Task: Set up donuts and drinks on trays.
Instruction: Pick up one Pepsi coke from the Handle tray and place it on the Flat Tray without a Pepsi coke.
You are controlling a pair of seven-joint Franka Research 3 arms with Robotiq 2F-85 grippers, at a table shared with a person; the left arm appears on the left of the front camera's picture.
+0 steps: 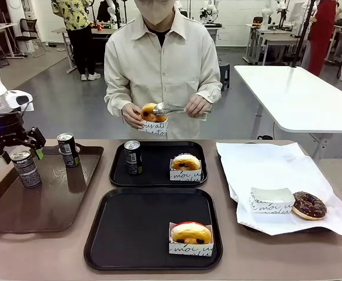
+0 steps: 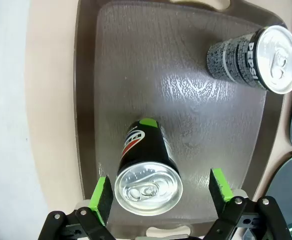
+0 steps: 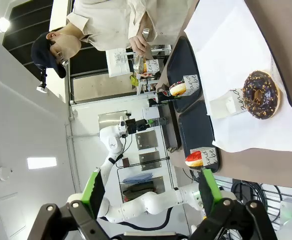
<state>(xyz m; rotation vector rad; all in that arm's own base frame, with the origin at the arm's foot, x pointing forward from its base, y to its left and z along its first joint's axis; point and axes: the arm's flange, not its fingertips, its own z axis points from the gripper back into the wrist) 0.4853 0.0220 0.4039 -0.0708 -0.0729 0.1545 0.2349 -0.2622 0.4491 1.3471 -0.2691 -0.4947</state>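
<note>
- Front view: the far black tray (image 1: 158, 178) carries a drink can (image 1: 133, 157) and a yellow-iced donut (image 1: 186, 165). The near black tray (image 1: 135, 228) carries a red-iced donut (image 1: 191, 237) but no can. The person grips a sleeved donut (image 1: 152, 114) with tongs (image 1: 168, 108).
- Left wrist view: the left gripper (image 2: 160, 192) hangs over the brown tray (image 2: 136, 75). Its jaws are released and straddle an upright can (image 2: 148, 185), not clamped on it. A second can (image 2: 255, 57) stands farther along.
- Right wrist view: the right gripper (image 3: 151, 187) has its jaws released, with nothing between them. The chocolate donut (image 3: 259, 95) lies on white paper (image 3: 225, 45) lining a dark tray.
</note>
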